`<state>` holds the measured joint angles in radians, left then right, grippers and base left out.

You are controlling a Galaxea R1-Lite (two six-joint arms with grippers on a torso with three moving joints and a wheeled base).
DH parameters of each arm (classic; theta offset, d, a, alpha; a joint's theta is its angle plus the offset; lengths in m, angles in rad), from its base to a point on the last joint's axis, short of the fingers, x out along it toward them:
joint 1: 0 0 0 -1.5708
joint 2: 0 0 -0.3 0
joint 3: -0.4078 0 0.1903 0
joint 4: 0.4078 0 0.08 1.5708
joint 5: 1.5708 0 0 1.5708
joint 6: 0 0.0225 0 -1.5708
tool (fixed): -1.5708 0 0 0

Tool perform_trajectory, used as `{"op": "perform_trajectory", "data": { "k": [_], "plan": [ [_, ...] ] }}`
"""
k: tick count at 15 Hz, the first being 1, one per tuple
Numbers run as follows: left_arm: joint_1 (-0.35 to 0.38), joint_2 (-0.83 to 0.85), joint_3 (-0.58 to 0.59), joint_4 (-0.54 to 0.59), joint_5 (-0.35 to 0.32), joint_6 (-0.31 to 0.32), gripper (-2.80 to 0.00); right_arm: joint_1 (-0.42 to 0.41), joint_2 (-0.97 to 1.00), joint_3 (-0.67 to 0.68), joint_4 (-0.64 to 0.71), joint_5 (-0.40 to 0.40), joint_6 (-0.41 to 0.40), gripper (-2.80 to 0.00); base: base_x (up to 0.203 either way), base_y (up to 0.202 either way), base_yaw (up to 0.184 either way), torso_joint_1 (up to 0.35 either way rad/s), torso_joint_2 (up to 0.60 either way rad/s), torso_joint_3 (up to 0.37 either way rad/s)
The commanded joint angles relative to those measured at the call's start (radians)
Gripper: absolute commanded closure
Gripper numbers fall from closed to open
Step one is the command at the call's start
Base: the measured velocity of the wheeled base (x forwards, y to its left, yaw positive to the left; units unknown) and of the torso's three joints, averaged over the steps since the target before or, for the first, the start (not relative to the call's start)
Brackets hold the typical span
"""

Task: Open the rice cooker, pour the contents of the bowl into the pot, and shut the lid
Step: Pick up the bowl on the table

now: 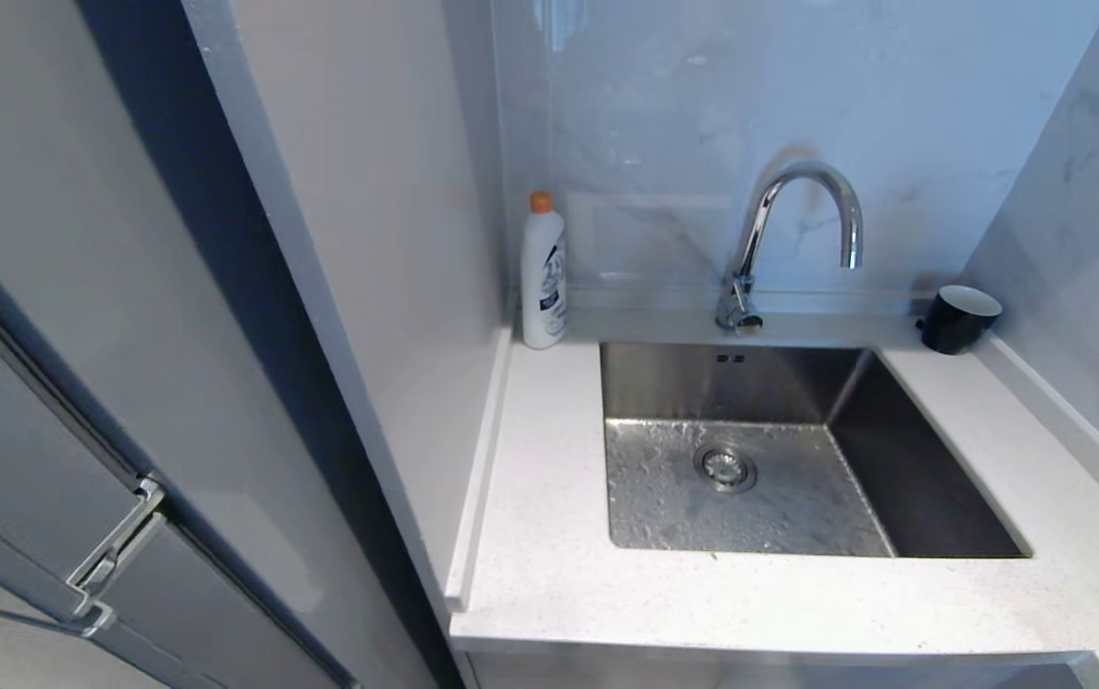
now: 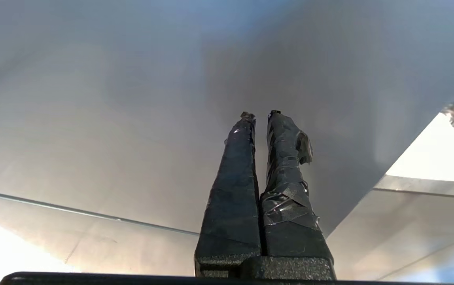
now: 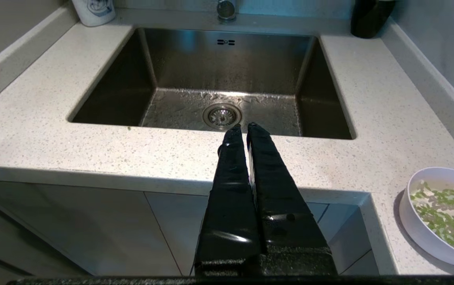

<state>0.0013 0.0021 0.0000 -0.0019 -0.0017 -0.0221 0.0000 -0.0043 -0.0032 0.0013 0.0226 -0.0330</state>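
right gripper (image 3: 243,127), closed and empty, hangs before the tabletop (image 3: 33,134) edge facing the sink (image 3: 227,63); bowl (image 3: 442,215) of contents (image 3: 446,215) beside it; left gripper (image 2: 260,114) closed, empty.

- Cool, even daylight fills the head view; the tap (image 1: 803,225) throws a soft shadow on the wall behind it.
- The wet floor of the sink (image 1: 751,488) glints, while its right wall stays dark.
- Straight edges of the counter (image 1: 549,574) bow slightly near the picture's borders.
- In the left wrist view, white patches blow out at two corners and the grey panel (image 2: 132,118) looks soft and featureless.
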Motion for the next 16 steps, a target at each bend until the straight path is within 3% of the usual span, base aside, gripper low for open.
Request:
{"op": "perform_trajectory", "data": {
  "k": [1,6,16],
  "plan": [
    [0.0,0.001,0.002,-0.001,0.0,-0.001,0.0,0.0,0.004,0.0,0.0,0.0,0.0,0.0,0.0,0.0,0.0,-0.001,0.0,0.207],
    [0.0,0.001,0.002,-0.001,0.0,0.001,0.0,0.0,0.004,0.0,0.0,0.0,0.004,0.0,0.0,0.0,0.0,0.004,0.0,0.178],
    [0.0,0.001,0.002,-0.001,-0.001,0.001,0.0,0.0,0.006,0.0,0.0,-0.001,0.004,0.0,0.0,0.0,0.0,0.001,0.0,0.009]
  ]
}}
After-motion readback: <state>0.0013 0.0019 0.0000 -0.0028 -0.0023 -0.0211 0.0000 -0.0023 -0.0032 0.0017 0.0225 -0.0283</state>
